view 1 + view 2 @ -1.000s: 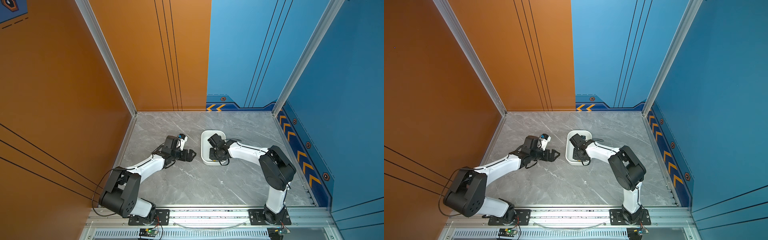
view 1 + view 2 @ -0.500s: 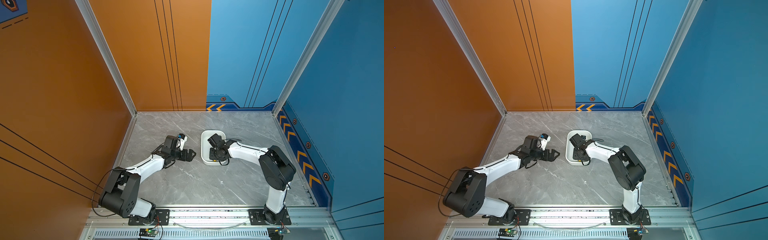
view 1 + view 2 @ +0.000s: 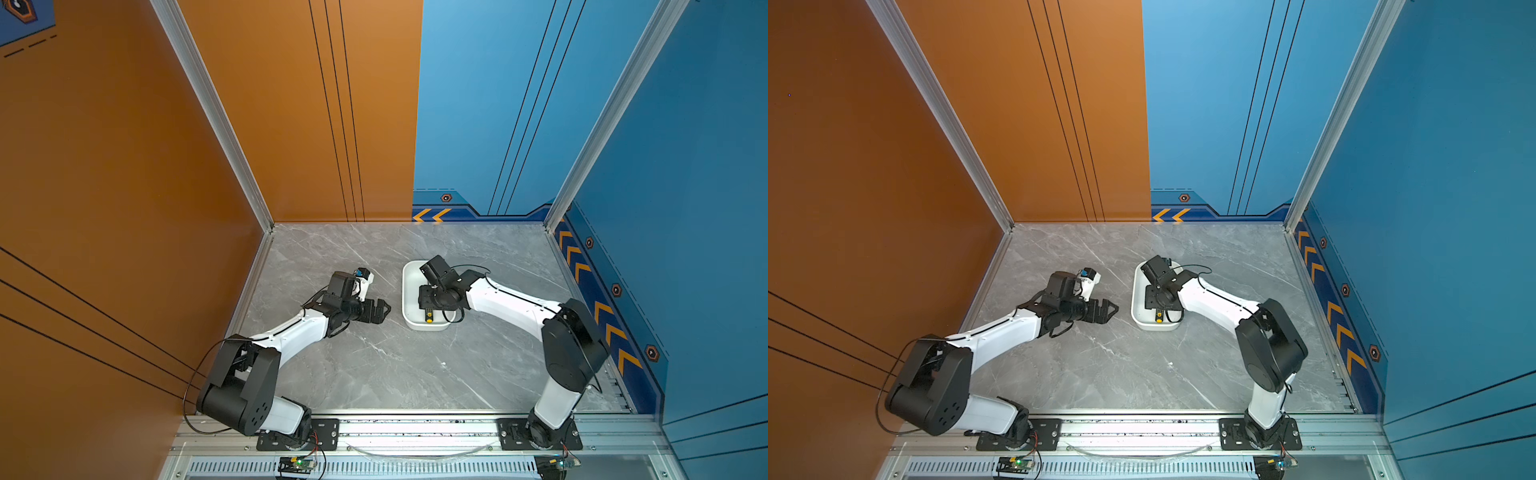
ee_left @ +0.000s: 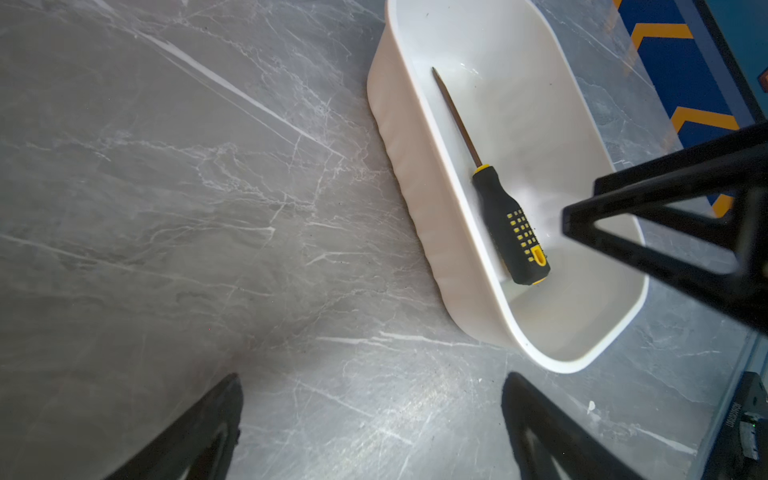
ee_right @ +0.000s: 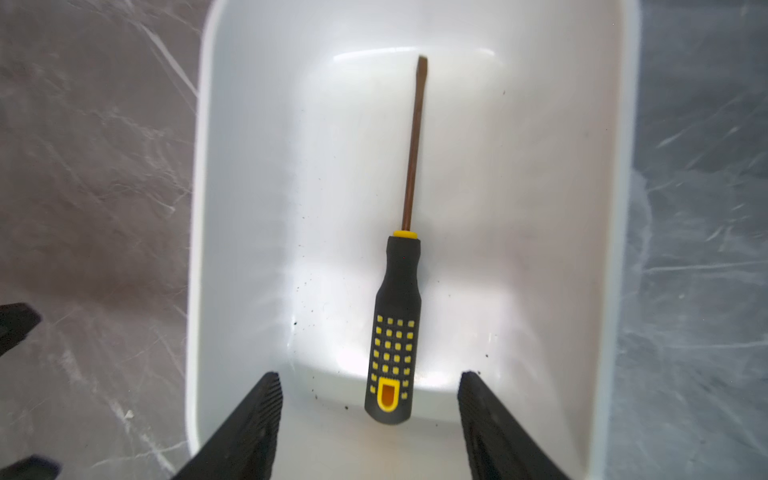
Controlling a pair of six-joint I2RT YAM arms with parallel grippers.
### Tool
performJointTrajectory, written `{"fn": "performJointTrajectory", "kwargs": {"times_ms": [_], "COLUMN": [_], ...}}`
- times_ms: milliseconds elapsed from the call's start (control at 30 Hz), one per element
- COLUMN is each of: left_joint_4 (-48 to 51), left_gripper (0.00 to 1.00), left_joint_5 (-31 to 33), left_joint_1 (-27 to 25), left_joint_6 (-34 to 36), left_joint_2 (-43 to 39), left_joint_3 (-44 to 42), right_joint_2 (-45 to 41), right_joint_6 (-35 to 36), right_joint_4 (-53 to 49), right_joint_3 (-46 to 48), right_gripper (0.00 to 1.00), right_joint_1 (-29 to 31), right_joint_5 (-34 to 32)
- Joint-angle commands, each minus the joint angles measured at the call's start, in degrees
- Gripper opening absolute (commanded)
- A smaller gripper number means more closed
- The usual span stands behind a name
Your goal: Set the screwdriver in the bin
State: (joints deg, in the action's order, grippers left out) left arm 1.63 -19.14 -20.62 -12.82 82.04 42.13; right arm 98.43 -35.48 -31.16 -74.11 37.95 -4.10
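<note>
Screwdriver (image 5: 397, 316), black handle dotted yellow, lies in bin (image 5: 241, 208); right tool (image 5: 368, 374) and left tool (image 4: 372, 375) gape empty.

Bright even light, glare inside bin (image 5: 237, 187) — edges blurred

Screwdriver (image 5: 397, 324) lengthwise inside bin (image 5: 241, 208)

The table (image 3: 374, 365) is a grey slab streaked with pale veins like marble, matt and a little scuffed, with a metal rail (image 3: 415, 434) along its near edge. Sitting straight on the stone is the white bin (image 3: 409, 309), flat on its base. It is about midway between the left and right edges and a little towards the far edge, its long sides running near to far.
</note>
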Motion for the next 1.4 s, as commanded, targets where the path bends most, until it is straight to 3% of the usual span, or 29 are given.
{"fn": "performJointTrajectory", "kwargs": {"times_ms": [0, 100, 200, 300, 433, 533, 700, 900, 1133, 1367], "left_joint_4": [4.1, 6.0, 8.1, 5.2, -6.3, -13.7, -22.5, -29.8, -40.1, -49.6], "left_gripper": [0.98, 0.98, 0.98, 0.98, 0.98, 0.98, 0.98, 0.98, 0.98, 0.98], "left_joint_5": [4.3, 6.4, 7.6, 10.3, 14.1, 16.7, 18.3, 17.5, 15.8, 14.3], "left_joint_1": [0.9, 2.8, 6.0, 10.0, 15.3, 17.8, 20.5, 22.2, 22.8, 22.7], "left_joint_6": [4.1, 6.4, 7.8, 8.2, 9.1, 9.9, 10.9, 13.4, 14.2, 12.9], "left_joint_2": [-3.7, -6.9, -10.4, -14.7, -21.0, -25.2, -27.1, -21.3, -12.1, -0.4], "left_joint_3": [2.4, 3.1, 3.6, 1.1, -7.4, -13.1, -19.1, -21.2, -22.4, -21.5], "right_joint_2": [-8.3, -12.7, -13.7, -15.0, -18.4, -20.5, -20.0, -18.1, -10.7, -9.8], "right_joint_6": [11.5, 21.6, 27.1, 31.6, 36.1, 35.7, 35.7, 35.2, 34.3, 33.9], "right_joint_4": [-3.1, -3.1, -3.0, 3.4, 25.9, 44.4, 59.9, 72.0, 94.8, 90.0], "right_joint_3": [-1.6, 0.3, 2.4, 8.3, 23.6, 34.6, 44.1, 50.2, 59.0, 56.0], "right_gripper": [0.69, 0.72, 0.72, 0.72, 0.72, 0.72, 0.72, 0.72, 0.72, 0.72], "right_joint_1": [-5.1, -13.5, -24.7, -31.1, -34.7, -36.3, -36.9, -37.5, -37.6, -37.7], "right_joint_5": [0.2, 4.5, 13.6, 12.0, 9.4, 11.5, 10.6, 10.0, 7.5, 7.2]}}
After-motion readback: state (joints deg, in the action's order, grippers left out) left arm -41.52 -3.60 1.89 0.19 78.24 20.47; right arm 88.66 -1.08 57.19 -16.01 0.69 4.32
